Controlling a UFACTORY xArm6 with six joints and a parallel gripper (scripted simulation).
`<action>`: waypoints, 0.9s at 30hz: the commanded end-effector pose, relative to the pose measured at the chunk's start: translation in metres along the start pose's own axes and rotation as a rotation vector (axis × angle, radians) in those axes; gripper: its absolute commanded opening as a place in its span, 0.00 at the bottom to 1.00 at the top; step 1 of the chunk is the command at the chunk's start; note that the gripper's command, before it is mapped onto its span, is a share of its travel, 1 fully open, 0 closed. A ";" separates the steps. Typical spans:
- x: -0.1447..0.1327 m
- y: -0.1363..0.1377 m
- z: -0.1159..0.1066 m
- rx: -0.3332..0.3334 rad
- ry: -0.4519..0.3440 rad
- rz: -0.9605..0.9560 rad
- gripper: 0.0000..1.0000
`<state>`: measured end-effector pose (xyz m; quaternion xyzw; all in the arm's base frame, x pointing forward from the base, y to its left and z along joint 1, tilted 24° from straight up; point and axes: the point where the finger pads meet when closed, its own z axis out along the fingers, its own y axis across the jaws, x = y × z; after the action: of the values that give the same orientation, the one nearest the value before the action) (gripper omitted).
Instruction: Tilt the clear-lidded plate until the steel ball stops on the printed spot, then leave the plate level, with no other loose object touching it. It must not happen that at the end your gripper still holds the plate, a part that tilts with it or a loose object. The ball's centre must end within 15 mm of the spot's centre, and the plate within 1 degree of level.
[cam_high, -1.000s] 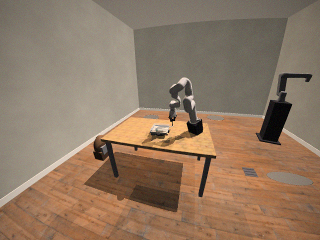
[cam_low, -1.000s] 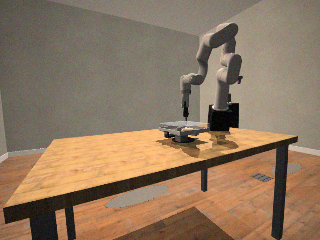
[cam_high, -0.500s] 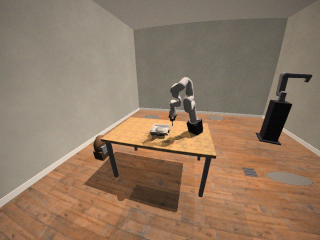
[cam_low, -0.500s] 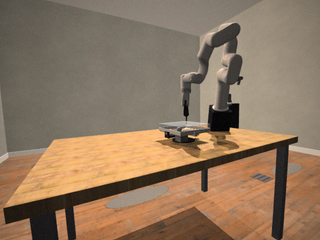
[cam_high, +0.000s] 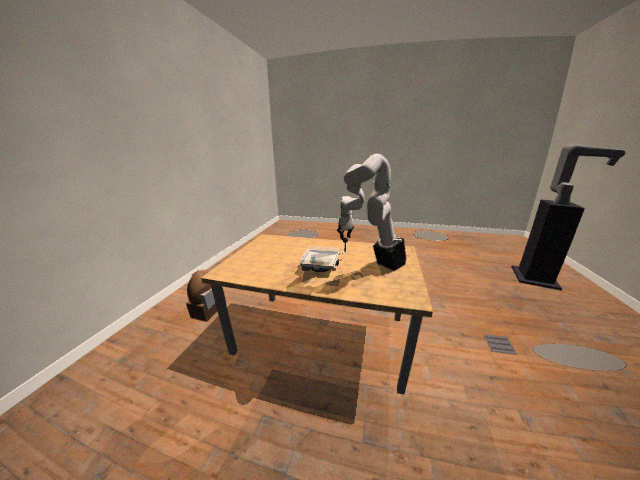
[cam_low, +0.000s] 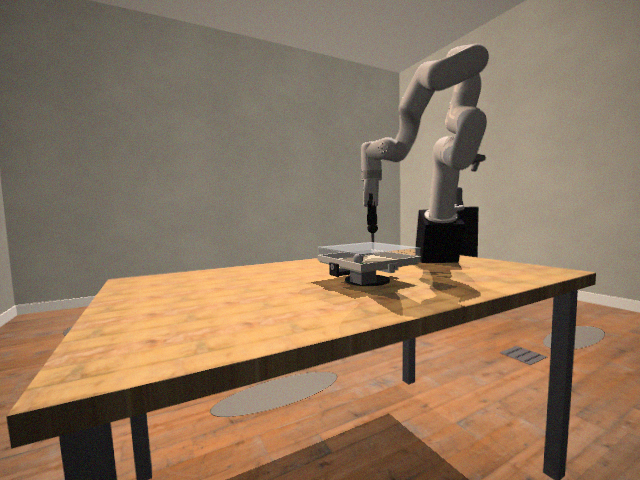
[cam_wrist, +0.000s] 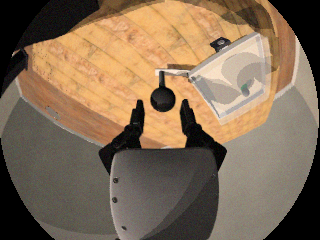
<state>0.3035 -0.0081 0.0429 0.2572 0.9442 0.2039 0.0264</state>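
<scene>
The clear-lidded plate (cam_low: 368, 255) sits on a dark pedestal (cam_low: 366, 279) near the far side of the table. It also shows in the top view (cam_high: 320, 258) and in the wrist view (cam_wrist: 236, 80). It looks close to level. The steel ball (cam_low: 357, 256) lies inside, towards the plate's left part. A small green spot (cam_wrist: 244, 88) shows on the plate. A black knob (cam_wrist: 162, 98) on a thin stem stands up from an arm at the plate's corner. My gripper (cam_wrist: 162, 105) hangs straight down over it, open, with a finger on each side of the knob and a gap on both sides.
The arm's black base (cam_low: 446, 235) stands on the table to the right of the plate and a little behind it. A dark stand with an overhead arm (cam_high: 553, 237) is by the right wall. A brown object (cam_high: 199, 295) sits on the floor left of the table.
</scene>
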 end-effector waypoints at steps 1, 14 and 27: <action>-0.001 0.000 -0.008 0.000 -0.002 0.000 0.61; -0.001 0.000 -0.023 0.000 -0.002 0.000 0.61; -0.001 0.000 -0.025 0.000 -0.002 0.000 1.00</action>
<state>0.2994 -0.0171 0.0650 0.2573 0.9442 0.2038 0.0262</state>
